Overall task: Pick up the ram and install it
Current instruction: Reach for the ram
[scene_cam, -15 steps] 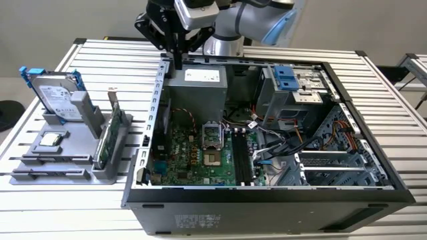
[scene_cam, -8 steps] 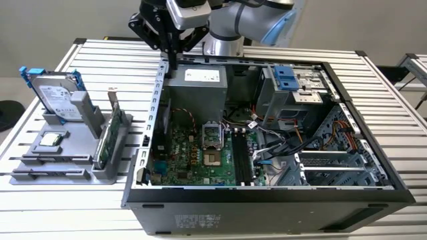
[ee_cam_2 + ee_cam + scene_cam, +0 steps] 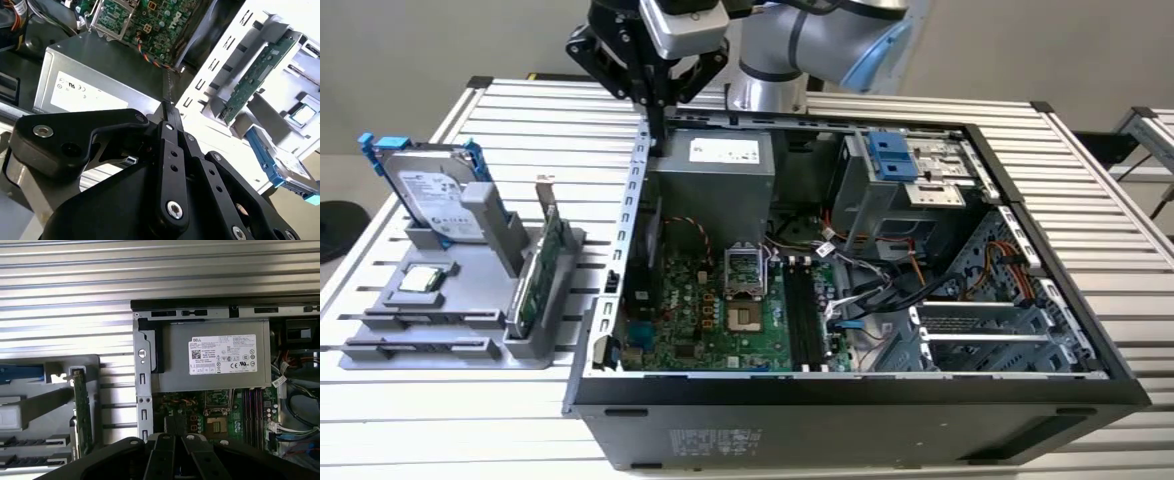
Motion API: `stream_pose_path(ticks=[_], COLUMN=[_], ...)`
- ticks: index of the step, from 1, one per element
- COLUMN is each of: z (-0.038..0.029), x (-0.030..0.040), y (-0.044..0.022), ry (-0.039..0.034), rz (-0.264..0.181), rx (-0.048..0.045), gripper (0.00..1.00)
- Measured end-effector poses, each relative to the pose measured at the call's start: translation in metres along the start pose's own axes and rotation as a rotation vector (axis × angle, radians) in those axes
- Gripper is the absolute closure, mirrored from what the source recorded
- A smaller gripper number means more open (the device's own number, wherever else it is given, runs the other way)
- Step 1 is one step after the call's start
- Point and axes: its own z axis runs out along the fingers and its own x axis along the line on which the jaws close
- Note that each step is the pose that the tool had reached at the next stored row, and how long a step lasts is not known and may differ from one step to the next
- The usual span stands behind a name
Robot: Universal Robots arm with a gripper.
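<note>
My gripper [image 3: 655,138] hangs over the back edge of the open computer case [image 3: 854,400], above the seam between the case wall and the grey power supply [image 3: 714,170]. Its black fingers [image 3: 168,112] are shut, and I see nothing between them. In the first wrist view the gripper [image 3: 175,424] is over the motherboard's near edge. Two long narrow dark strips [image 3: 414,347] lie in the grooves at the front of the grey tray [image 3: 520,352]. One of them may be the ram, but I cannot tell. The motherboard's black slots [image 3: 803,320] lie inside the case.
On the tray at the exterior view's left stand a silver hard drive with blue rails [image 3: 434,195], a green card [image 3: 534,270] on edge and a small square chip [image 3: 424,280]. Cables [image 3: 881,290] and a drive cage [image 3: 914,170] crowd the case's right half.
</note>
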Motion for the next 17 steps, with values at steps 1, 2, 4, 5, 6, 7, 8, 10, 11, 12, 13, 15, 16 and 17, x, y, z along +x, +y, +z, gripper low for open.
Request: stream_pose_path(ticks=[1, 2, 4, 5, 6, 7, 8, 10, 11, 12, 13, 15, 16, 17], z=[0.0000, 0.0000, -0.0001, -0.0002, -0.0002, -0.0002, -0.0003, -0.0004, -0.0004, -0.0004, -0.0005, -0.0006, -0.0006, -0.0007], x=[0.0016, 0.0032, 0.0070, 0.0086, 0.0103, 0.0118, 0.0135, 0.0171, 0.0190, 0.0209, 0.0228, 0.0268, 0.0286, 0.0304], y=[-0.0001, -0.0002, -0.0005, -0.0006, -0.0007, -0.0008, -0.0010, -0.0012, -0.0013, -0.0015, -0.0016, -0.0019, -0.0020, -0.0021], ry=[0.0000, 0.0000, 0.0000, 0.0000, 0.0000, 0.0000, 0.0000, 0.0000, 0.0000, 0.0000, 0.0000, 0.0000, 0.0000, 0.0000], rz=[0.000, 0.000, 0.000, 0.000, 0.000, 0.000, 0.000, 0.000, 0.000, 0.000, 0.000, 0.000, 0.000, 0.000], rx=[-0.0002, -0.0003, -0.0003, -0.0003, -0.0003, -0.0003, -0.0004, -0.0004, -0.0004, -0.0005, -0.0005, -0.0005, -0.0006, -0.0005], gripper=[1.00, 1.00, 1.00, 1.00, 1.00, 1.00, 1.00, 1.00, 1.00, 1.00, 1.00, 1.00, 1.00, 1.00])
